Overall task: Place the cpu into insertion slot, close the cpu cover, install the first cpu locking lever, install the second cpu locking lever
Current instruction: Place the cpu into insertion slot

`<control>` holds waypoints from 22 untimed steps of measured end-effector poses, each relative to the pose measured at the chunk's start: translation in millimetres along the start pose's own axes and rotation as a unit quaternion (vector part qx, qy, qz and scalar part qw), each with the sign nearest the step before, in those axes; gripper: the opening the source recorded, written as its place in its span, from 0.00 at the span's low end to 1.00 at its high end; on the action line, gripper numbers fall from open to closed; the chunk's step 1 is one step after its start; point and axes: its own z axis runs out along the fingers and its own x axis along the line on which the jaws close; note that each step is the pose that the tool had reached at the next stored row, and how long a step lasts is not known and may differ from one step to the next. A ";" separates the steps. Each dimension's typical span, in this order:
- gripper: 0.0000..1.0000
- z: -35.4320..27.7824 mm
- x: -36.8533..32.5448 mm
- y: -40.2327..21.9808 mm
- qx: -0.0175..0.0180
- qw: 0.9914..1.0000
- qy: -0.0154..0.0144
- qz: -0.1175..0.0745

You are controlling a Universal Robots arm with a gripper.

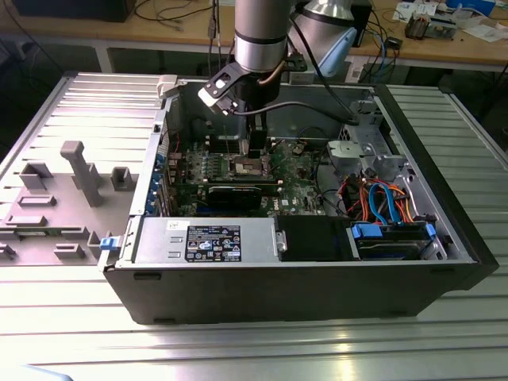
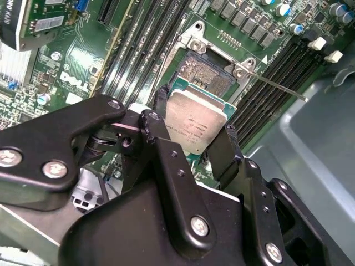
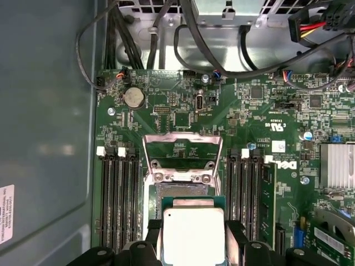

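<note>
Two black fingers (image 2: 222, 152) of the gripper (image 2: 194, 130) are clamped on the cpu (image 2: 197, 119), pinching opp. edges, metal top facing the wrist. Chip hangs over the insertion slot (image 2: 204, 69) on the motherboard (image 3: 249, 116), apparently not seated; cpu cover (image 3: 180, 137) stands flipped open beyond it. Prob. light, stiff & slick on top w/ delicate underside contacts, so the edge hold looks right: keep off both faces, no forcing
</note>
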 end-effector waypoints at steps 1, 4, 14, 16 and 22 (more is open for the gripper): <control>0.54 2.2 0.0 -0.2 0.000 1.000 0.000 0.000; 0.54 8.2 0.1 -0.7 0.000 1.000 0.000 0.000; 0.54 15.1 0.9 -1.9 0.000 1.000 0.000 0.000; 0.54 15.1 1.0 -2.0 0.000 1.000 0.000 0.000; 0.54 15.6 1.0 -2.1 0.000 1.000 0.000 0.000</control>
